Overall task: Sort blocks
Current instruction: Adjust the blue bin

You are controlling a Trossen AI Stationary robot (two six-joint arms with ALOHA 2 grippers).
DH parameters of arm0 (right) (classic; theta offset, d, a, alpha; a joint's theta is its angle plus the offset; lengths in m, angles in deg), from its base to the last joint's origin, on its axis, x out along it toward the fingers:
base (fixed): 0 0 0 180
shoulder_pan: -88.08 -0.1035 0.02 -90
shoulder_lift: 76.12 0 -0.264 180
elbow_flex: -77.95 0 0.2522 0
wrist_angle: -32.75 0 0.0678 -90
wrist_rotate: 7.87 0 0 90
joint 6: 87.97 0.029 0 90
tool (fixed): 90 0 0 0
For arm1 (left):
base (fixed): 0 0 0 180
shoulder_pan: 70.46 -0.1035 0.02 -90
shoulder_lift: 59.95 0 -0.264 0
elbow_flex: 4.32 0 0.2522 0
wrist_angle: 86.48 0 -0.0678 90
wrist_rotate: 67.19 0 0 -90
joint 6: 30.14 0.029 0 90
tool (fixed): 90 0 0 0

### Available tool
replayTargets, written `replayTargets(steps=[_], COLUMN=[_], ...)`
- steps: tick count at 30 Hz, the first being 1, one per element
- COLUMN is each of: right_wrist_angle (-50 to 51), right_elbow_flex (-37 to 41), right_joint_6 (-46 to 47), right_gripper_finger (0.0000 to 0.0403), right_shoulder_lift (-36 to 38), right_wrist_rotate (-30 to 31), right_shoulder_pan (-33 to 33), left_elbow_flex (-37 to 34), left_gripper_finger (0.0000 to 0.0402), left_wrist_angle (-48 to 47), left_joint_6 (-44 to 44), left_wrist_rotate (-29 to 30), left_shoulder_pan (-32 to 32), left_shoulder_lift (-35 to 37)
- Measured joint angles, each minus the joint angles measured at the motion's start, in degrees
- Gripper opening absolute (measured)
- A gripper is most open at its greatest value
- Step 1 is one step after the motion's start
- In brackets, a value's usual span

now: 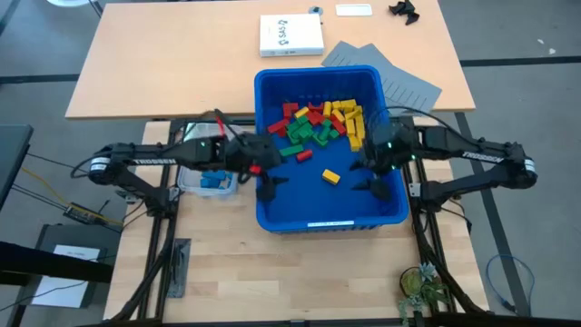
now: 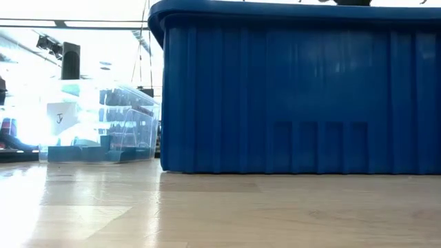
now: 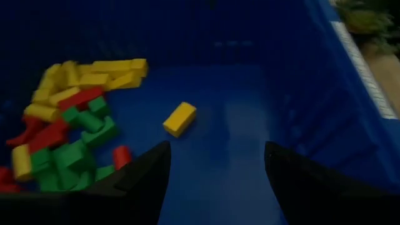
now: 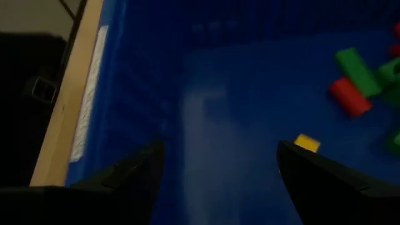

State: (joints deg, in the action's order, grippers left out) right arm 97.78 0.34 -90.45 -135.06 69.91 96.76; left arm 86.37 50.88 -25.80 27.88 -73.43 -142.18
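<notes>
Lying alone on the bin floor, a yellow block is seen between both pincers: 3 o'clock of the left pincer, 9 o'clock of the right pincer, slightly nearer the right. Both are held open, empty; the block's long axis is slanted.

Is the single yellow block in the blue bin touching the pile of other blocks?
No, the single yellow block lies alone on the blue bin floor, with bare floor between it and the pile of blocks.
</notes>
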Motion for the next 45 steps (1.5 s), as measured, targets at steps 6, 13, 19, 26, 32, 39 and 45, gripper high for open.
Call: replayTargets(steps=[6, 13, 19, 26, 32, 39, 45], right_wrist_angle=[2.13, 6.62, 11.71, 13.03, 12.77, 10.66, 5.03], right_elbow_flex=[0.00, 0.00, 0.00, 1.49, 8.95, 10.02, 9.56], right_joint_6=[11.17, 21.68, 28.95, 36.09, 38.35, 37.80, 33.40], right_gripper_finger=[0.0306, 0.0306, 0.0306, 0.0306, 0.0305, 0.0258, 0.0173], right_shoulder_lift=[1.45, 1.03, -1.31, -3.50, -4.58, -4.57, -4.69], right_wrist_rotate=[2.08, 11.33, 20.62, 28.92, 25.14, 29.35, 31.37], right_shoulder_pan=[-12.40, -25.94, -34.65, -40.43, -41.32, -41.43, -41.44], left_elbow_flex=[0.00, 0.00, -0.01, 0.27, 0.07, 0.15, 0.20], left_gripper_finger=[0.0260, 0.0237, 0.0232, 0.0232, 0.0232, 0.0229, 0.0182], left_wrist_angle=[0.78, 0.68, -0.02, 0.32, -0.73, -1.64, -1.51], left_joint_6=[-0.64, -5.67, -6.45, -6.50, -6.15, -6.12, -7.87], left_wrist_rotate=[0.69, 4.47, 4.76, 4.57, 4.61, 5.24, 4.86], left_shoulder_pan=[6.93, 13.42, 16.83, 17.72, 17.77, 17.71, 17.60], left_shoulder_lift=[-2.19, -3.30, -4.70, -7.96, -11.81, -12.30, -12.34])
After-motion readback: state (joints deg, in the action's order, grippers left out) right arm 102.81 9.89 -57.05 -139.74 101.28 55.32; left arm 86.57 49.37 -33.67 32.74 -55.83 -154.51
